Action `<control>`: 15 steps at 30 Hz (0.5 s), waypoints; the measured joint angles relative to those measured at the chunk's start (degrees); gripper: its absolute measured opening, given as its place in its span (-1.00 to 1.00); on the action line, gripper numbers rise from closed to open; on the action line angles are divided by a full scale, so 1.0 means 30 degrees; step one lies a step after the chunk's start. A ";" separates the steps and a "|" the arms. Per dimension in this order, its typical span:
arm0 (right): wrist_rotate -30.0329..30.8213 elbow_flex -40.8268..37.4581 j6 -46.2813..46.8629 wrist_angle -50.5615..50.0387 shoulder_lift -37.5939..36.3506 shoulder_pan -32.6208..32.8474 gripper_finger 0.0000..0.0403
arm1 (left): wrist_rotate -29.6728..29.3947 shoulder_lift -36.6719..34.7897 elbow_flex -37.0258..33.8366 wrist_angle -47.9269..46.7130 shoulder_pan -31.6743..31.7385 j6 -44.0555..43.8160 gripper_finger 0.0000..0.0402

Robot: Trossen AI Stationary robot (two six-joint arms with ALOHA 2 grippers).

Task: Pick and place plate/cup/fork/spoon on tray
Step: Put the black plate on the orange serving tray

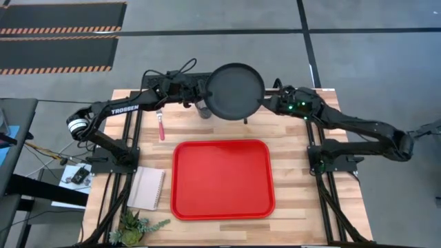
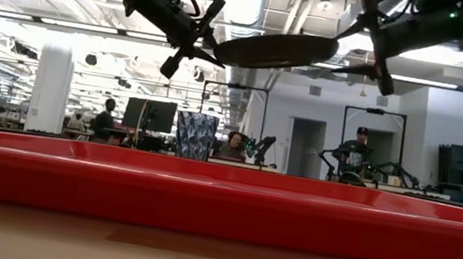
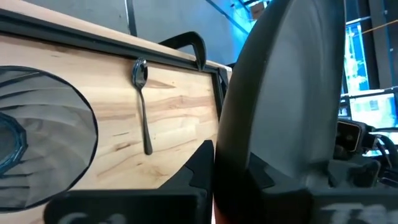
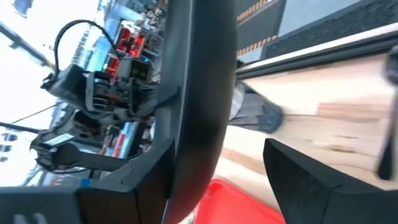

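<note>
The black plate hangs high above the table's far edge, also seen edge-on in the low view. My left gripper is shut on its left rim. My right gripper is open, its fingers standing on either side of the right rim. The dark cup stands upright on the table, partly under the plate. The spoon lies flat on the wood; only its end shows from above. The red-handled fork lies at the far left. The red tray lies mid-table. My left gripper pinches the plate's left rim between its two fingers, one on each face. It comes level from the table's left. The plate is lifted clear, nearly level, its right side a little higher. My right gripper has one finger close against the plate's face; whether it touches, I cannot tell. The other finger stands apart from the plate.
A white notepad and a small green plant lie at the near left beside the tray. A dark bracket stands on the table's far edge. People and desks show in the room beyond the table.
</note>
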 joint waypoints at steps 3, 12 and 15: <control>0.0015 -0.0015 -0.0092 -0.0864 -0.1159 -0.0475 0.34 | 0.0068 0.0000 0.0000 -0.0288 -0.0005 0.0063 -0.94; 0.2197 -0.0015 -0.0633 -0.4047 -0.4200 -0.2382 0.34 | 0.0834 -0.0015 0.0000 -0.0472 -0.1046 -0.0026 -0.95; 0.2259 -0.0015 -0.1194 -0.4747 -0.4678 -0.3277 0.34 | 0.0861 -0.0015 0.0000 -0.0777 -0.2242 -0.0246 -0.95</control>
